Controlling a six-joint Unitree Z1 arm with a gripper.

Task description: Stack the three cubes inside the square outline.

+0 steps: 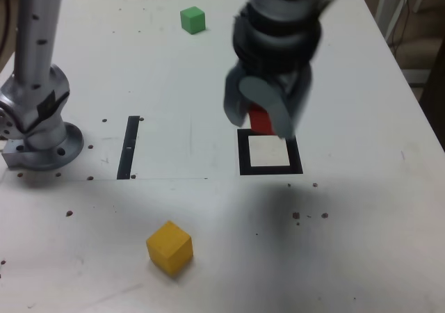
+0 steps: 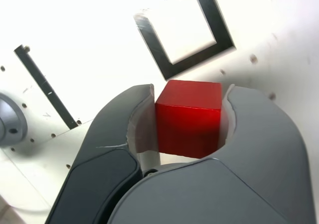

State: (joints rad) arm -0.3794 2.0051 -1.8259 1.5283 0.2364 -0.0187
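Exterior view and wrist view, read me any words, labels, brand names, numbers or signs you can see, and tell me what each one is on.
None: no readable text in either view.
The red cube, green cube and yellow cube have plain faces.
The square outline and black strip are unlettered markings.
The gripper and table show no label.

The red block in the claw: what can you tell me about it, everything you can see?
The red cube is a small, solid-coloured block with matte faces and crisp edges. It is clamped between the two grey fingers of the gripper, which press on opposite sides; its top and one side face show in the wrist view. It is held off the white table, just in front of the square outline in the exterior view, mostly hidden there by the claw. The square's white centre holds nothing yet.
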